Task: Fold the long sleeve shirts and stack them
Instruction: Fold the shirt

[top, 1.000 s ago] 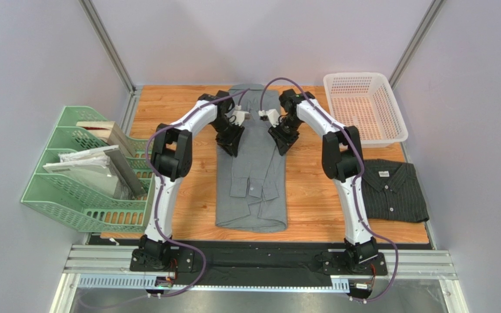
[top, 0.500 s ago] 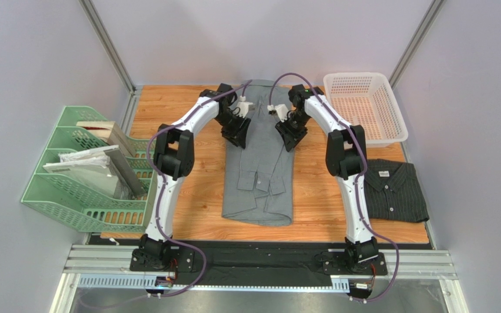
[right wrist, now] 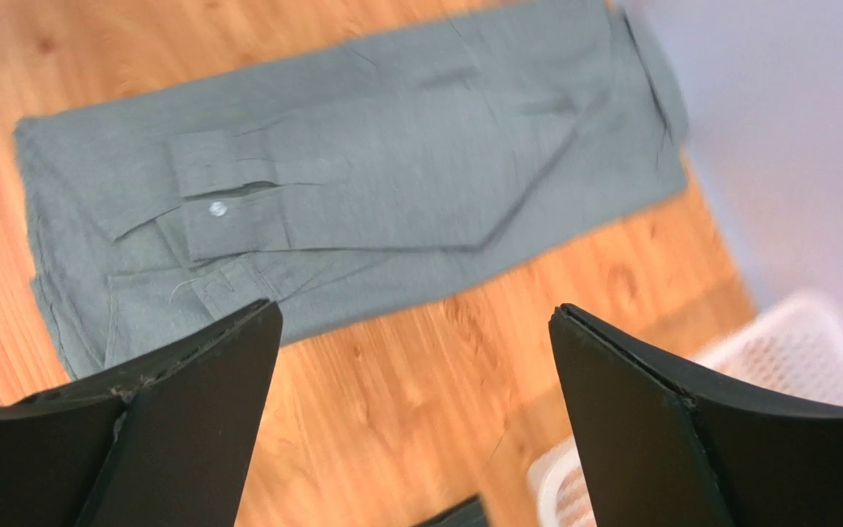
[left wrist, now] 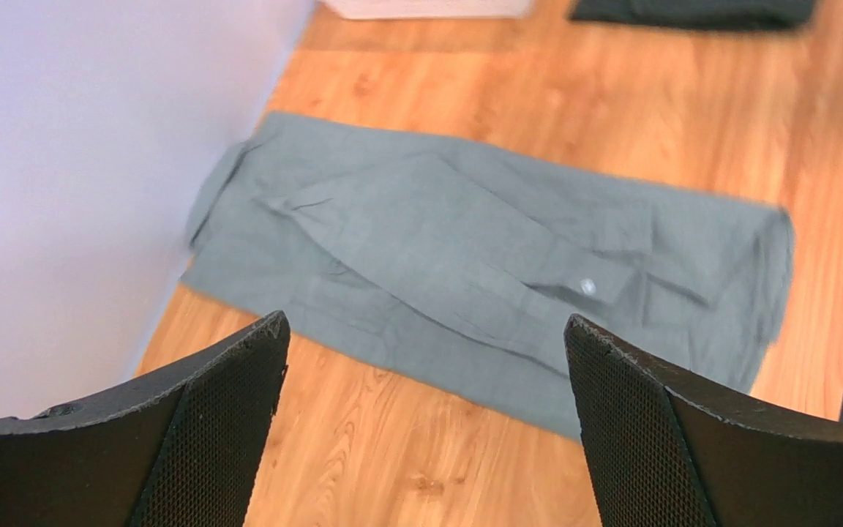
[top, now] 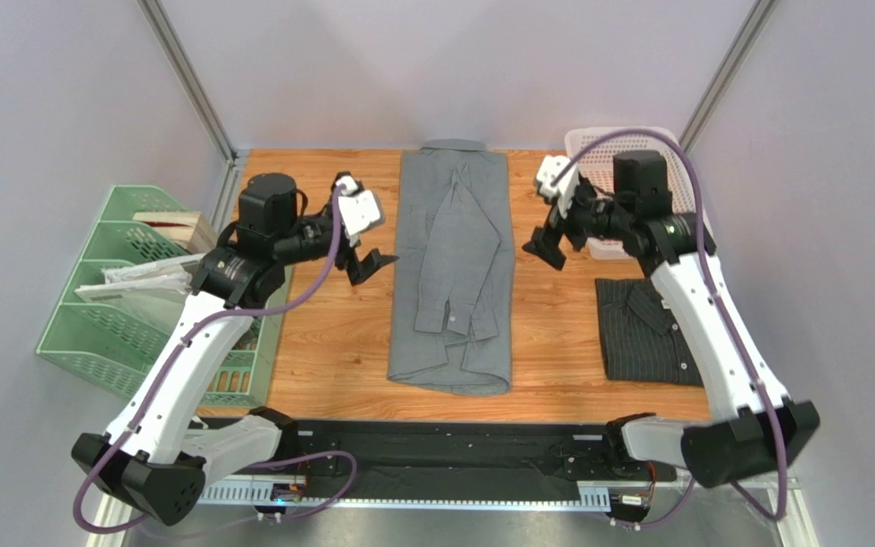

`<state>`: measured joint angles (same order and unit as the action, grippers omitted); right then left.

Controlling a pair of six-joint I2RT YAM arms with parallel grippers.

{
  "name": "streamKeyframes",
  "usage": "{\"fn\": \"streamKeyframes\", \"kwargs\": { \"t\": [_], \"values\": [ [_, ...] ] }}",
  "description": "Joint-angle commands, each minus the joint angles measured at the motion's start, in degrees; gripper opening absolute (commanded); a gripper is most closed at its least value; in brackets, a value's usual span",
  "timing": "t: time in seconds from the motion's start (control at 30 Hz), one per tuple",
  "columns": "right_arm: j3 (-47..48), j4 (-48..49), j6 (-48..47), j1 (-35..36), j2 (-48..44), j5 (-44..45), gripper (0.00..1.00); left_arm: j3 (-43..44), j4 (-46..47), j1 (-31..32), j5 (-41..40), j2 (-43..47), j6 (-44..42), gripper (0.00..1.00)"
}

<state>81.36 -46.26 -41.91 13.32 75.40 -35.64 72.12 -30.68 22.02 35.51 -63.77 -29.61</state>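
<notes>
The mid-grey long sleeve shirt lies flat in a long strip down the middle of the table, sleeves folded onto its back and collar at the far wall. It also fills the left wrist view and the right wrist view. The dark pinstriped shirt lies folded at the right, partly behind the right arm. My left gripper hovers open just left of the grey shirt. Just right of that shirt, my right gripper hovers open. Neither holds anything.
A white mesh basket stands at the far right corner, partly behind the right arm. A green file rack with papers and boards lines the left edge. Walls close in the back and both sides.
Both grippers let go of the grey shirt's upper part, opened wide and swung outward to its sides. The shirt slid toward the far wall and now lies flat.
</notes>
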Motion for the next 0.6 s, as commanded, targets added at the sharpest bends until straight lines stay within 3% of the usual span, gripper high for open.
{"fn": "streamKeyframes", "kwargs": {
  "t": [0.0, 0.07, 0.1, 0.2, 0.37, 0.57],
  "values": [
    [-12.9, -0.7, -18.4, 3.6, -3.1, -8.7, 1.00, -8.3, -12.0, 3.7, 4.5, -5.1, -19.3, 0.99],
    [-23.5, -1.2, -23.7, 5.2, -7.3, -5.7, 1.00, -14.1, -7.6, 6.8, 0.5, -2.8, -20.8, 0.99],
    [-28.1, 2.5, -26.0, 6.4, -9.5, -5.5, 1.00, -21.2, -4.3, 9.5, -2.7, -1.2, -21.2, 0.99],
    [-41.7, 8.5, -30.7, 11.5, -17.1, -2.8, 1.00, -31.6, 4.9, 16.3, -9.0, 3.0, -24.1, 0.99],
    [-51.2, 12.9, -29.6, 20.4, -19.7, 2.2, 1.00, -36.3, 9.8, 21.7, -12.3, -0.8, -26.0, 0.99],
    [-56.5, 27.7, -29.0, 25.9, -11.3, 9.0, 0.99, -38.3, 11.5, 25.8, -15.9, -4.9, -28.4, 0.99]
  ]
}}
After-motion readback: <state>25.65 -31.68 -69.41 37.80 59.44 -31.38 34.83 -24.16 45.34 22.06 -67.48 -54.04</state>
